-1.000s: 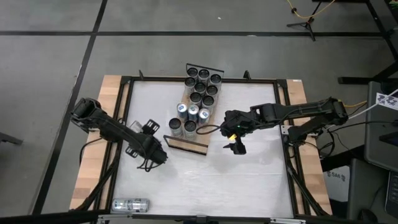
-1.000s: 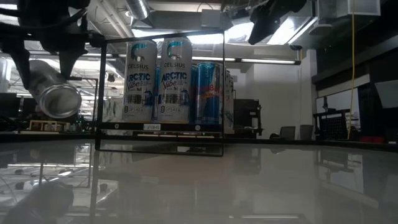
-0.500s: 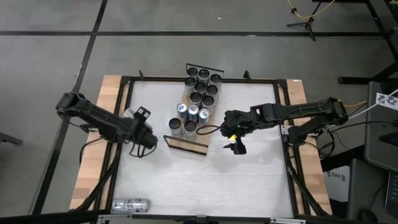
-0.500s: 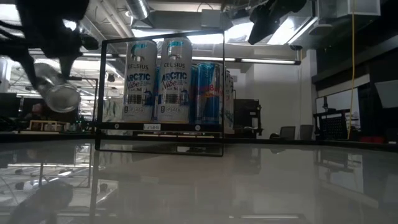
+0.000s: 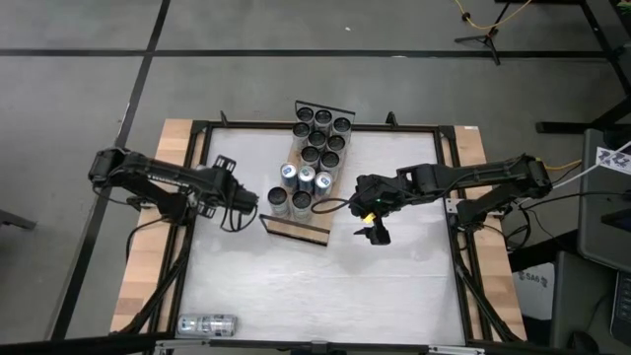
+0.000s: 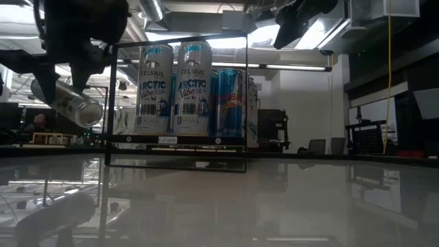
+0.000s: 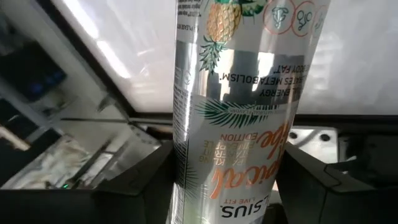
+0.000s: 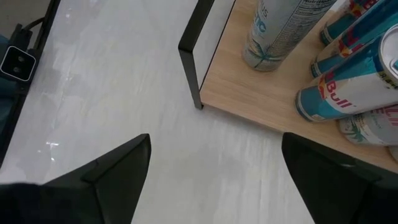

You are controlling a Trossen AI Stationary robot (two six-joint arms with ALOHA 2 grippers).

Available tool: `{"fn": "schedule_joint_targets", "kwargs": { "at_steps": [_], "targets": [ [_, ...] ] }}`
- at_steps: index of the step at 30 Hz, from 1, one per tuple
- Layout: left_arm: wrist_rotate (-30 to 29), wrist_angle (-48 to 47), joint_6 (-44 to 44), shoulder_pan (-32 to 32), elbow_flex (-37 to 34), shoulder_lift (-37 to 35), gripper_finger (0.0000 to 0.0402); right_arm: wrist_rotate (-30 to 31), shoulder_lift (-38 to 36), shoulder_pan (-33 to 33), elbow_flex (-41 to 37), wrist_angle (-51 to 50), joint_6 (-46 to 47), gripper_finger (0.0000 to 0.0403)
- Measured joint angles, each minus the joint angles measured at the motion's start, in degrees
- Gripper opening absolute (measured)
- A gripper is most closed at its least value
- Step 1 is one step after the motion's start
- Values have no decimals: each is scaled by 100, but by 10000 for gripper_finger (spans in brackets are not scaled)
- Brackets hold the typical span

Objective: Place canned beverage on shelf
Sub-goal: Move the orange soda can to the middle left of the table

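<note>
My left gripper (image 5: pixel 237 197) hangs over the table's left half, just left of the shelf's near end, shut on a silver pineapple-print can (image 7: pixel 242 106). In the low view this can (image 6: pixel 68 103) shows tilted in the air. The shelf (image 5: pixel 296 229), a light-wood board with black wire rails, runs from the far edge toward the middle. Several upright cans (image 5: pixel 315 148) stand on it, with a bare strip at its near end (image 8: pixel 249 93). My right gripper (image 5: pixel 375 235) waits open right of the shelf's near end, with nothing between its fingers (image 8: pixel 106 174). My left gripper pinches the can's side wall (image 7: pixel 186 186) between its two fingers, one on each side, beside the brand lettering. The fingers (image 7: pixel 140 183) lie across the can. The can is lifted clear of the table and tilted, one end lower than the other (image 6: pixel 92 113).
Another can (image 5: pixel 207 323) lies on its side at the table's near left corner. The black frame (image 5: pixel 197 168) runs around the white tabletop, with wooden strips outside it. White table lies bare in front of the shelf's near end (image 8: pixel 124 81).
My left gripper has carried the can toward the table's far edge, rolling as it went. The can, whose end faced the low camera before, now shows its side, tilted. My right arm has kept still.
</note>
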Motion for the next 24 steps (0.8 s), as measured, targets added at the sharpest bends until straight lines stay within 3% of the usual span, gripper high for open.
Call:
{"fn": "schedule_joint_targets", "kwargs": {
  "at_steps": [8, 15, 24],
  "targets": [
    [-88, 250, 458, 355, 0, 1, 215, 0, 0, 0, 0, 2, -4, 358],
    [707, 911, 1032, 516, 0, 3, 216, 0, 0, 2, 0, 2, -5, 358],
    [1241, 1294, 1196, 517, -5, 3, 216, 0, 0, 0, -2, 0, -7, 358]
  ]
}}
